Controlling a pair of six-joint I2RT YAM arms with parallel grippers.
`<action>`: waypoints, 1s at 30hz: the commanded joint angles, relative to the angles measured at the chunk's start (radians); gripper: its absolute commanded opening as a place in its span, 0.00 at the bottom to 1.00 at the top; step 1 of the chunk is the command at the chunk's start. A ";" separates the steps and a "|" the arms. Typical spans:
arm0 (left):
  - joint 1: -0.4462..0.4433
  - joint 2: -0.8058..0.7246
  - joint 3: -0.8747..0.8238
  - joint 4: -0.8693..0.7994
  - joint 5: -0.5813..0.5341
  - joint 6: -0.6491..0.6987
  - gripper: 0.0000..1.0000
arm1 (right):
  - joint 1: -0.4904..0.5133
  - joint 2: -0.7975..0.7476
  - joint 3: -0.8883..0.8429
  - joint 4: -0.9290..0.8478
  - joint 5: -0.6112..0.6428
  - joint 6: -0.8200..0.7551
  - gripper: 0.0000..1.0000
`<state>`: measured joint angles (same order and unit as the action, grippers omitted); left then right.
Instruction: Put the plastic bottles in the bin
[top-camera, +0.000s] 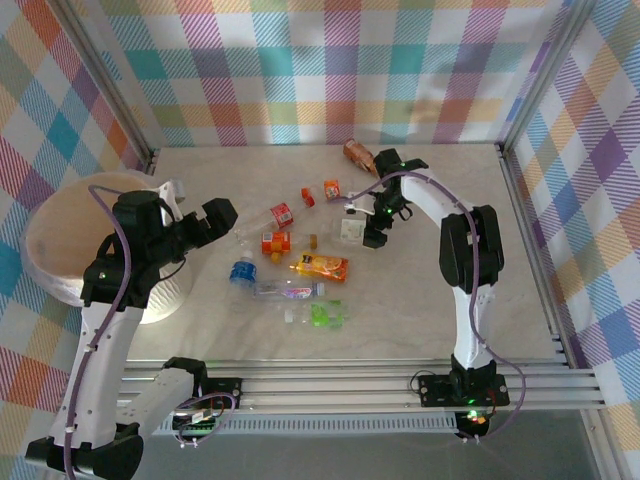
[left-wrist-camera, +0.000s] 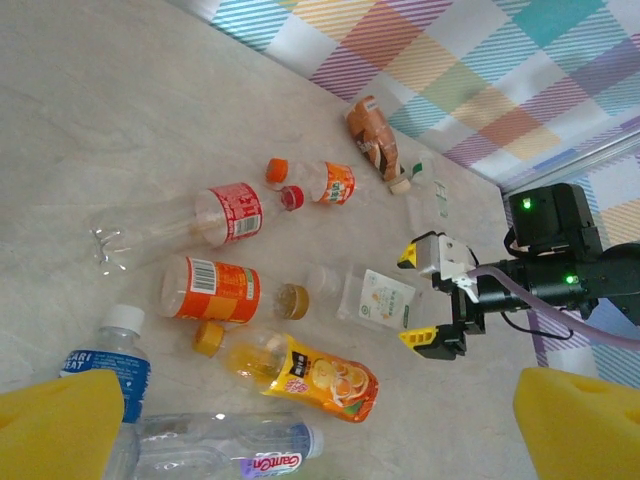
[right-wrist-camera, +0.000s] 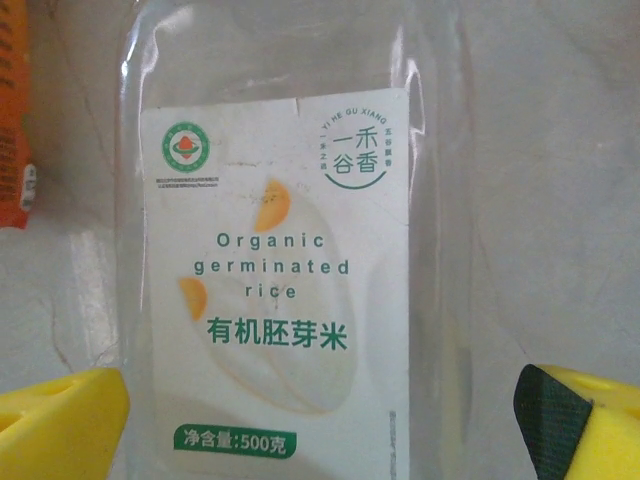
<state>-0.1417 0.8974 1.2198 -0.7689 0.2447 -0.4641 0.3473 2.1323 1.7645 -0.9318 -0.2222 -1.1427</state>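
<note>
Lighting bright, even, diffuse; shadows on the table (top-camera: 430, 300) faint and soft. Overhead view slightly washed, soft. Wrist views sharper; near yellow fingertips (right-wrist-camera: 60, 425) blurred at lower corners.

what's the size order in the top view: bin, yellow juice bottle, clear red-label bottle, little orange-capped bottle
1. bin, by far the largest
2. clear red-label bottle and yellow juice bottle: about alike, not ranked
3. little orange-capped bottle
</note>
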 joint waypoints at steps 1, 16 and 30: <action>-0.006 -0.002 -0.002 -0.022 -0.013 0.022 1.00 | 0.003 0.032 -0.012 -0.024 -0.019 -0.039 1.00; -0.006 -0.005 -0.011 -0.029 -0.025 0.020 1.00 | 0.027 0.036 -0.077 0.025 -0.053 0.012 0.98; -0.006 -0.015 -0.032 -0.020 -0.017 0.022 1.00 | 0.029 -0.063 -0.114 0.127 -0.175 0.077 0.64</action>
<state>-0.1417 0.8982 1.1984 -0.7918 0.2230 -0.4557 0.3702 2.1475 1.6615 -0.8417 -0.3061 -1.0851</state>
